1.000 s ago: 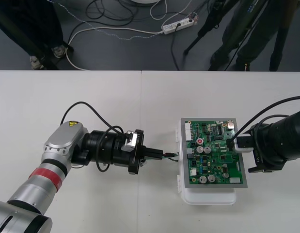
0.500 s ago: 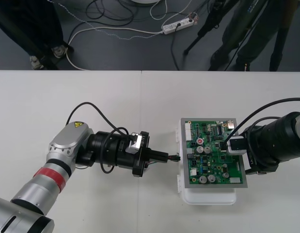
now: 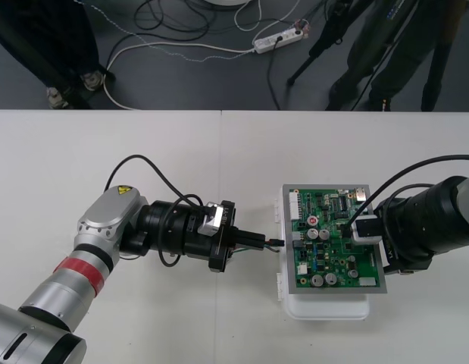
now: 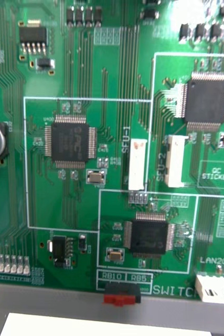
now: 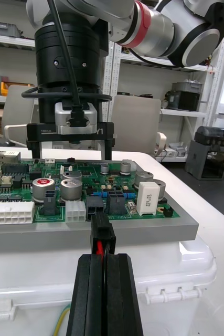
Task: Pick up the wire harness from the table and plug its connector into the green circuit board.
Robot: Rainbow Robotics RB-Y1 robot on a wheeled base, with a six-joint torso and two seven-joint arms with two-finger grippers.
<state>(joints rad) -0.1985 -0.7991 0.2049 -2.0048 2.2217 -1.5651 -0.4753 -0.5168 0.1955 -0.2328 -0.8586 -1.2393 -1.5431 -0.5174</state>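
- Advancing over the last second, the left gripper (image 3: 273, 243) has closed the gap to the green circuit board (image 3: 334, 262). Its tip now stands just beside the board's near edge.
- Its fingers (image 5: 88, 294) are pressed together, clamped on the wire harness (image 5: 99, 248) just behind its black plug (image 5: 102, 230).
- The plug projects straight ahead of the fingertips. It meets the board edge roughly in line with a black socket (image 5: 94, 203). Seating cannot be confirmed.
- The right gripper (image 3: 361, 227) has shifted inward over the board, facing the left tool from the far side. It grips nothing.
- Judgement: the insertion stage has been reached. A short straight push appears to remain, with misalignment at the socket the main risk.
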